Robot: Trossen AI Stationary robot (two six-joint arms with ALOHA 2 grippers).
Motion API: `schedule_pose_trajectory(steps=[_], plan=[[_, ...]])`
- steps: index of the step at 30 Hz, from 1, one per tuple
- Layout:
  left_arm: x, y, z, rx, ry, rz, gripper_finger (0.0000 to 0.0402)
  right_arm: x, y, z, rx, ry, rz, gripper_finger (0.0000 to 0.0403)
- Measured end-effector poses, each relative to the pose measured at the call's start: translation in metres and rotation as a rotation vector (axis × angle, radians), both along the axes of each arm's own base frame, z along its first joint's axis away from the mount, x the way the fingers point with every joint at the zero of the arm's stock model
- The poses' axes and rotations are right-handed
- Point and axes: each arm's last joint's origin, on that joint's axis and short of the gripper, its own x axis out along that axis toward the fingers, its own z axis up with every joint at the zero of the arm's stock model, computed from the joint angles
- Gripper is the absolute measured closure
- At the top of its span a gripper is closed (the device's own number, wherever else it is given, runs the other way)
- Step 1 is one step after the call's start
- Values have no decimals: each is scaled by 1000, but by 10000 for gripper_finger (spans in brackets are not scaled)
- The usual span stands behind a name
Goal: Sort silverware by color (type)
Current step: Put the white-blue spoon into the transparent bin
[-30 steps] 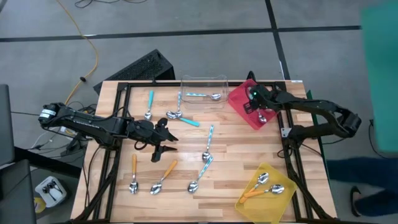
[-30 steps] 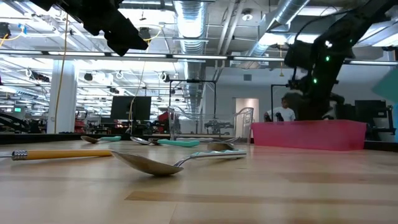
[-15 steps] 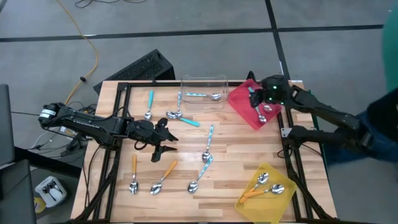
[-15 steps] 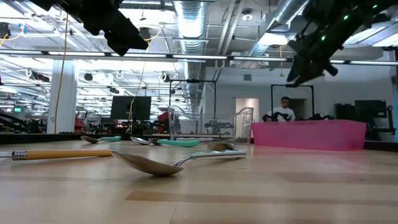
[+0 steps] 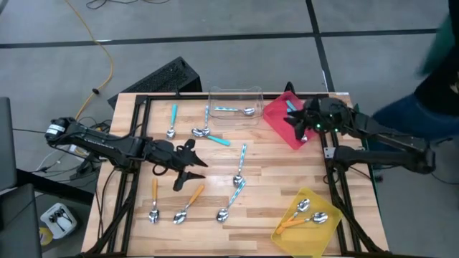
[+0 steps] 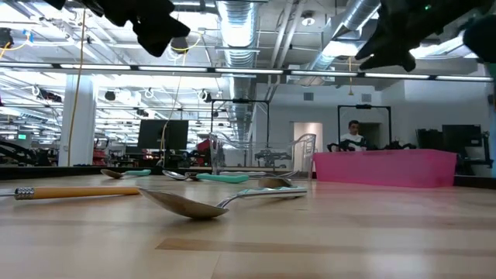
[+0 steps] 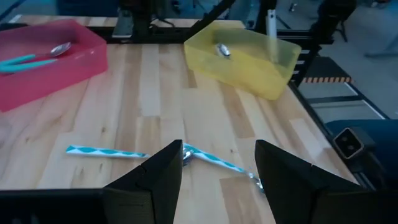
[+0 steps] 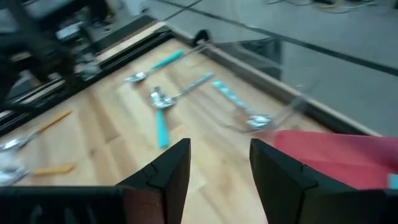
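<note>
Spoons lie flat on the wooden table: a teal spoon (image 5: 173, 120), another teal spoon (image 5: 212, 136), three light-blue striped spoons (image 5: 241, 162) (image 5: 232, 201) and two orange spoons (image 5: 154, 200) (image 5: 188, 204). My left gripper (image 5: 188, 167) hovers open left of the striped spoons (image 7: 217, 162), touching nothing. My right gripper (image 5: 295, 119) is open, high above the red tray (image 5: 276, 115), which holds two teal spoons (image 5: 290, 107). The clear tray (image 5: 234, 93) holds a striped spoon (image 5: 234, 110). The yellow tray (image 5: 324, 231) holds orange spoons (image 5: 301, 215).
A black frame rims the table (image 5: 272, 154). The red tray (image 6: 384, 168) stands at the far right and the yellow tray (image 7: 242, 56) at the near right corner. A keyboard (image 5: 161, 77) lies beyond the far edge. A person (image 5: 430, 100) stands at the table's right side.
My right gripper has risen out of the red tray and now hangs well above it, tipped more toward the table's left. The person at the right has shifted. My left gripper has barely moved.
</note>
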Motion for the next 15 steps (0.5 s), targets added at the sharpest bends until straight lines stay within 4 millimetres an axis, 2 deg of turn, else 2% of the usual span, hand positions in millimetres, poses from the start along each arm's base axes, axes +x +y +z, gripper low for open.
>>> schedule_pose_trajectory(steps=[5,10,15], plan=[[-2,-9,1,0,-10,-36,216,11,14,-2,30,-3,87,214],[-3,-19,3,5,-36,-55,216,30,27,-4,29,-14,189,214],[-4,-30,9,12,-111,-119,216,54,48,1,-100,-93,363,214]])
